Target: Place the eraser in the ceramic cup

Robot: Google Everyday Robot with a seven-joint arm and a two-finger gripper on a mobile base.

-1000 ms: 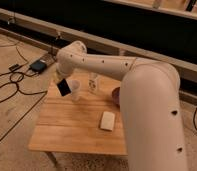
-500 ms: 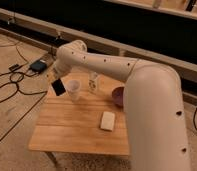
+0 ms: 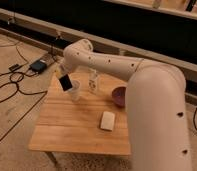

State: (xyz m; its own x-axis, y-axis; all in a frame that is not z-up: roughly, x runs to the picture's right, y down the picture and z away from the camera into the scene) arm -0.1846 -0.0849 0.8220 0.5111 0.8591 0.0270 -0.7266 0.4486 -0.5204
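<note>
My gripper [image 3: 62,75] hangs at the far left of the wooden table [image 3: 72,125], at the end of the white arm. It is shut on the eraser [image 3: 66,83], a small flat black block held tilted. The ceramic cup [image 3: 74,90] is a small pale cylinder that stands on the table just right of and below the eraser. The eraser's lower edge is at the cup's left rim, outside the cup.
A small clear glass-like object [image 3: 93,81] stands behind the cup. A purple bowl [image 3: 119,96] sits at the right, partly behind my arm. A cream-white block [image 3: 108,120] lies mid-table. A black box [image 3: 38,65] and cables lie on the floor left.
My gripper has moved a little to the right with the eraser, toward the cup's top. The other objects have not moved.
</note>
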